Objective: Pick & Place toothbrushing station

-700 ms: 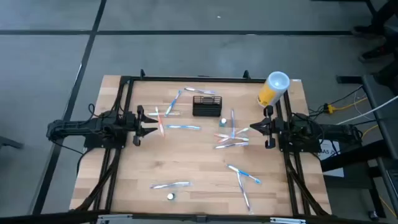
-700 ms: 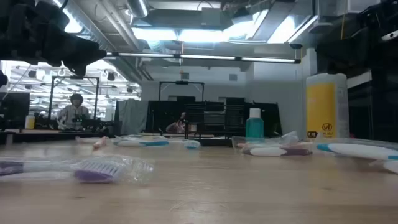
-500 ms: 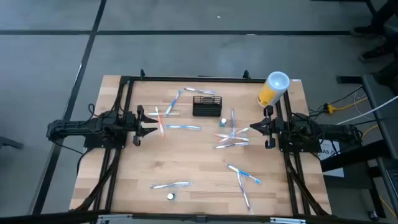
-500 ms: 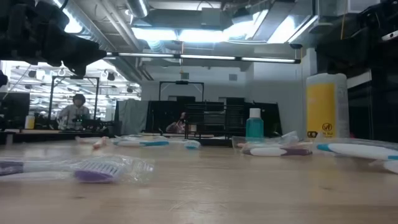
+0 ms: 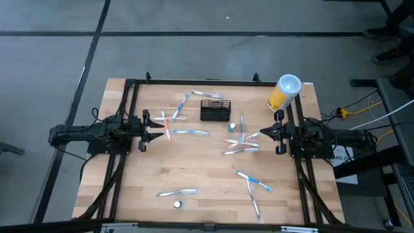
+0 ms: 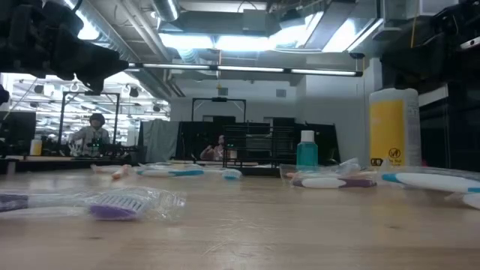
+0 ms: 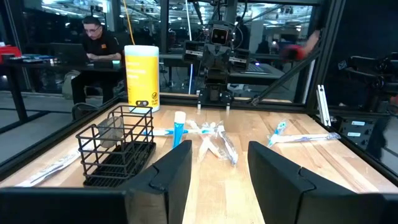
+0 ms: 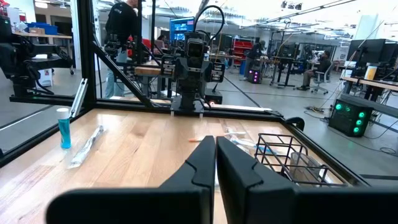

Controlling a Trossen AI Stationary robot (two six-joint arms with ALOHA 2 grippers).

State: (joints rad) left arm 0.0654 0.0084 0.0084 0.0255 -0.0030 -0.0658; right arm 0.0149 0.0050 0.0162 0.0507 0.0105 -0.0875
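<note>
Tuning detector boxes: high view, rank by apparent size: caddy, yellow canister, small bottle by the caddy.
1. Yellow canister: looks largest.
2. Caddy: next.
3. Small bottle: clearly smallest.

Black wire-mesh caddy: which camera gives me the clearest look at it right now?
The left wrist view: the black wire-mesh caddy stands close, whole and upright, its bars distinct. The high view shows it small from above. The right wrist view catches it partly. In the low view it blends into the dark background.
</note>
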